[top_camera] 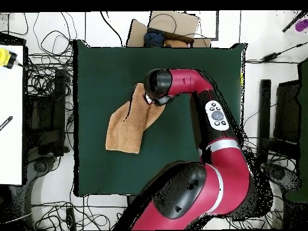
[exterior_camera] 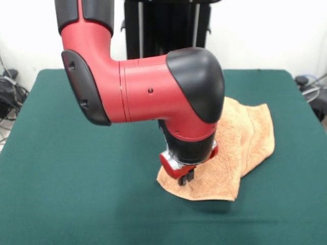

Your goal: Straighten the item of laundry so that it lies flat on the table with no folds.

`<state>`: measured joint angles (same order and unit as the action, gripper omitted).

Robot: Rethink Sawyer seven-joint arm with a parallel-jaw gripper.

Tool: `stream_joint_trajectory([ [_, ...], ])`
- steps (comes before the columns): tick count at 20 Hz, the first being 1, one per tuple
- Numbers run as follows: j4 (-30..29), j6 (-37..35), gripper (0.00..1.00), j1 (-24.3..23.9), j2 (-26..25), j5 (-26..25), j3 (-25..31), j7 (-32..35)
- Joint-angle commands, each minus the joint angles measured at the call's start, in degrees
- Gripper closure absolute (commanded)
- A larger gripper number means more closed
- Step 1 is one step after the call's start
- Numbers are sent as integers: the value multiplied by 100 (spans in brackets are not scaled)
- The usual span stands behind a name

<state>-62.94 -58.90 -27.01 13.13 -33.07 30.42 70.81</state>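
Observation:
The orange-tan towel (exterior_camera: pixel 244 140) lies right of the middle of the dark green table (exterior_camera: pixel 76 194). It is folded over on itself, with a doubled layer along its right side and near edge. My gripper (exterior_camera: pixel 185 178) points straight down onto the towel's near left corner and touches or nearly touches it. Its tips show below the wrist, close together. In the overhead view the towel (top_camera: pixel 125 127) runs as a slanted, folded strip left of the middle of the table (top_camera: pixel 180 66). Its upper end lies under the arm's black wrist (top_camera: pixel 157 83). The white tags do not show.
The red arm (exterior_camera: pixel 148 92) crosses low over the middle of the table and hides the towel's left part. The black pedestal (exterior_camera: pixel 163 25) stands at the far edge. A cardboard box (top_camera: pixel 165 27) sits beyond the table's top edge. Cables lie all round.

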Motion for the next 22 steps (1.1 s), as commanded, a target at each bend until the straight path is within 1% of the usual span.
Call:
stream_joint_trajectory([
  [1,193,327,100,-201,-239,-141,-47,-486],
  [4,116,370,100,-276,-226,-101,-49,-511],
  [6,-22,390,100,-320,-131,-76,-92,-469],
  [12,-1043,591,100,-577,768,-63,-471,186],
  [15,-1719,1129,100,-981,1013,-89,-477,284],
  [20,-2654,2144,100,-1604,1213,-397,-452,147],
  [22,-2981,2332,100,-1861,1247,-410,-411,78],
])
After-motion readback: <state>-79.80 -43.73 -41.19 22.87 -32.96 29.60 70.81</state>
